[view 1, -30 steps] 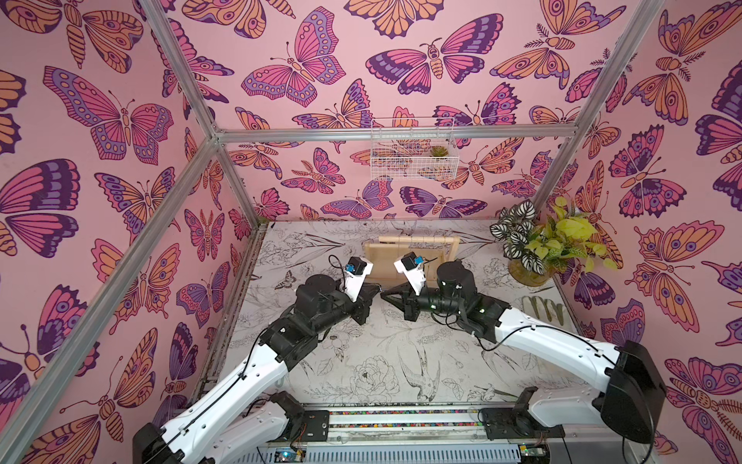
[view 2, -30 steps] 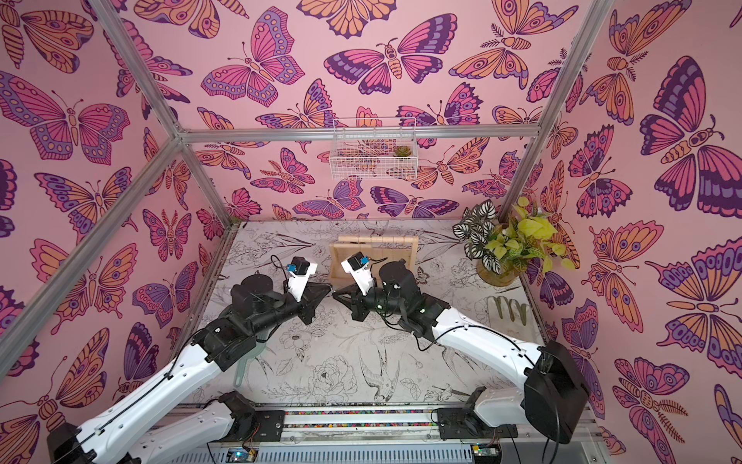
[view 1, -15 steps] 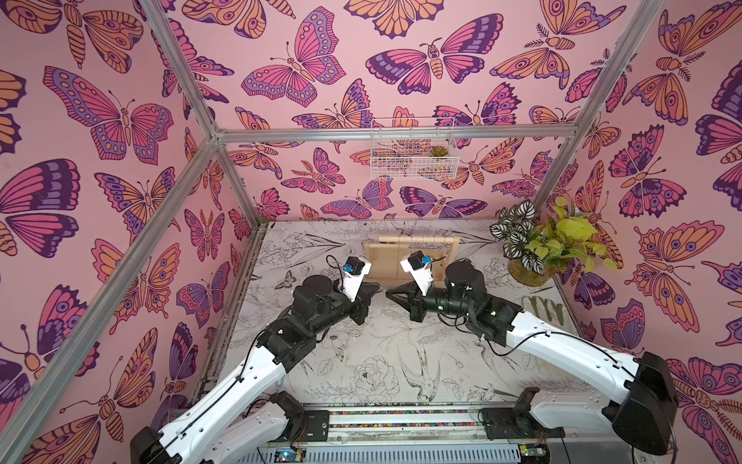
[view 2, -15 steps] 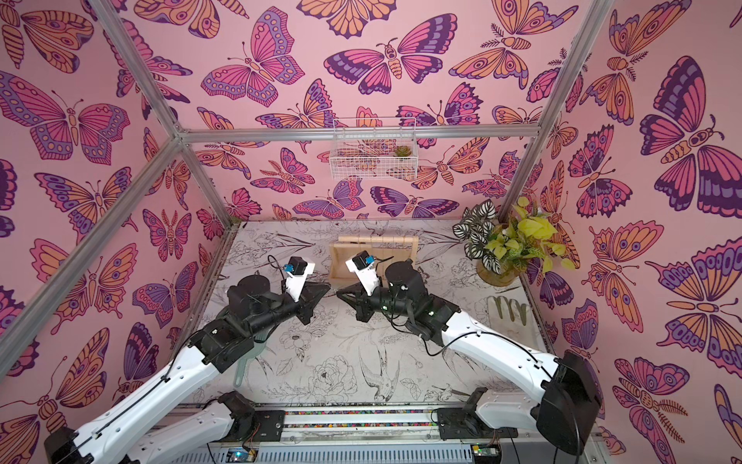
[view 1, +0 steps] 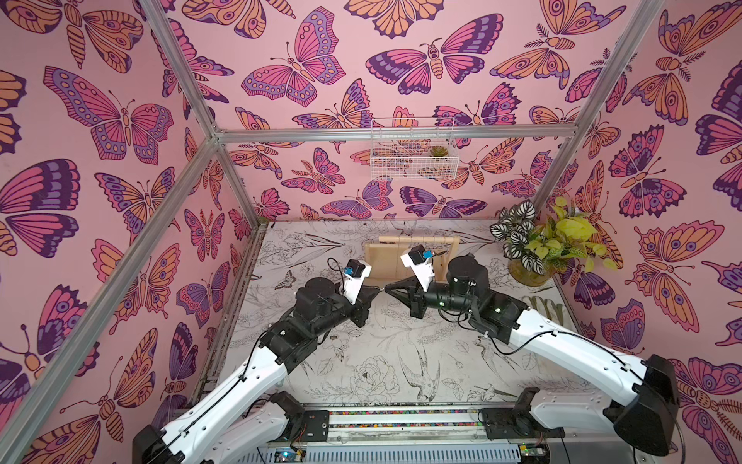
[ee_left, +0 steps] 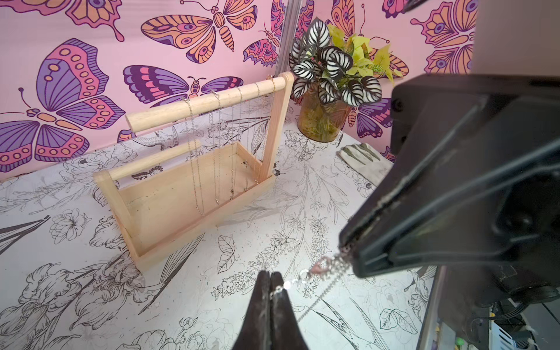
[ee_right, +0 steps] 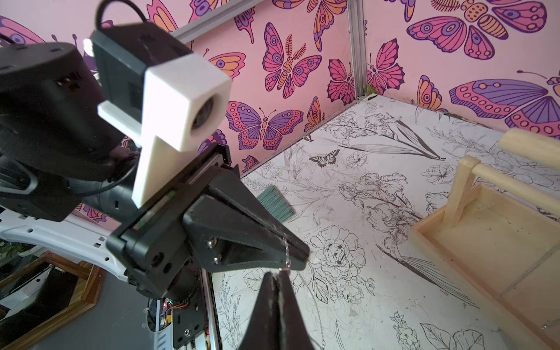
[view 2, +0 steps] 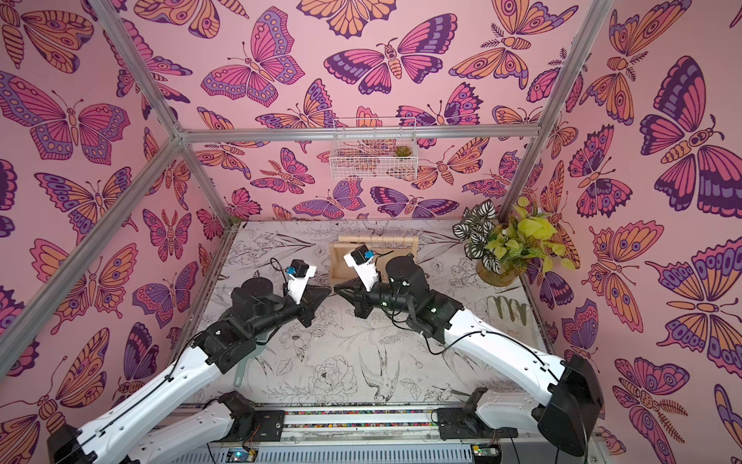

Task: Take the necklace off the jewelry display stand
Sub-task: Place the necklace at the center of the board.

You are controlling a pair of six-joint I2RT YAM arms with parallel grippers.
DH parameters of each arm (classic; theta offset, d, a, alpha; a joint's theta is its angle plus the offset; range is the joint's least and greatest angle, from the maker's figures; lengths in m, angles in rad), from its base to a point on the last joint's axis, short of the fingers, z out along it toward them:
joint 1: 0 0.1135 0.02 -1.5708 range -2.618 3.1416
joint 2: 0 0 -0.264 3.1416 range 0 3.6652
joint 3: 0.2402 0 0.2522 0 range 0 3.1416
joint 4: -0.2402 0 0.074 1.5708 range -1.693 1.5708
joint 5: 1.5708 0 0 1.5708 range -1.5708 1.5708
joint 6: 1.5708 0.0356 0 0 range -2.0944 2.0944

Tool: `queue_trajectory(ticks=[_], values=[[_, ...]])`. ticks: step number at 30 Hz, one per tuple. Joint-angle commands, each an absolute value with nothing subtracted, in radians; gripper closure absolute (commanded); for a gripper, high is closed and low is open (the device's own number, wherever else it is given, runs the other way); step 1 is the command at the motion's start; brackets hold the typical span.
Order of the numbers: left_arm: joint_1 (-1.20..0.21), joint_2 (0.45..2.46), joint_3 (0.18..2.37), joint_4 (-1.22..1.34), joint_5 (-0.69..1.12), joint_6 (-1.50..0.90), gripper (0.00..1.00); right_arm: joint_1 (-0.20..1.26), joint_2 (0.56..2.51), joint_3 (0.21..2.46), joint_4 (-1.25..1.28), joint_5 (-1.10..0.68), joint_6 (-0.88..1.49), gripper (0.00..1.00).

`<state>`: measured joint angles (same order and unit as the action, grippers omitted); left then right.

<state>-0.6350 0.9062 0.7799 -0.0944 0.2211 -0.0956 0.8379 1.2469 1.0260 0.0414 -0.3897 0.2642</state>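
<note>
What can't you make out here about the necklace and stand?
- Necklace: too thin to trace in both top views.
- Its hanging end: cut off at the right wrist view's edge.
- Jewelry display stand: partly behind the right arm in both top views.

A potted plant (view 1: 536, 249) stands in the tabletop's (view 1: 385, 361) far right corner. Pale gloves (view 1: 545, 308) lie by its right edge, a green brush (ee_right: 275, 203) near its left. A white wire basket (view 1: 411, 162) on the wall holds a succulent (view 1: 437, 151).

A staged robot-lab test cell: aluminium frame (view 1: 301, 135), butterfly-print wall panels (view 1: 100, 120), floral-print tabletop (view 1: 381, 361), and 2 arms, left arm (view 1: 241, 381) and right arm (view 1: 582, 353), on a front rail (view 1: 401, 418).
</note>
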Motion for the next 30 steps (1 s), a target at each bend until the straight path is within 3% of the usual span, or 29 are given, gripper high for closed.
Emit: queue_trajectory(ticks=[1,24,26,30], values=[[-0.63,0.906,0.784,-0.067,0.241,-0.104,1.0,0.845,1.256,1.031,0.022,-0.37,0.25,1.0],[-0.631,0.913,0.811,-0.075,0.255,-0.099,1.0,0.848,1.343,1.028,0.003,-0.311,0.247,0.99],[-0.631,0.914,0.811,-0.075,0.256,-0.098,1.0,0.85,1.34,1.033,0.001,-0.321,0.244,0.95],[-0.631,0.915,0.808,-0.075,0.25,-0.091,1.0,0.86,1.335,1.053,-0.029,-0.339,0.225,0.74]])
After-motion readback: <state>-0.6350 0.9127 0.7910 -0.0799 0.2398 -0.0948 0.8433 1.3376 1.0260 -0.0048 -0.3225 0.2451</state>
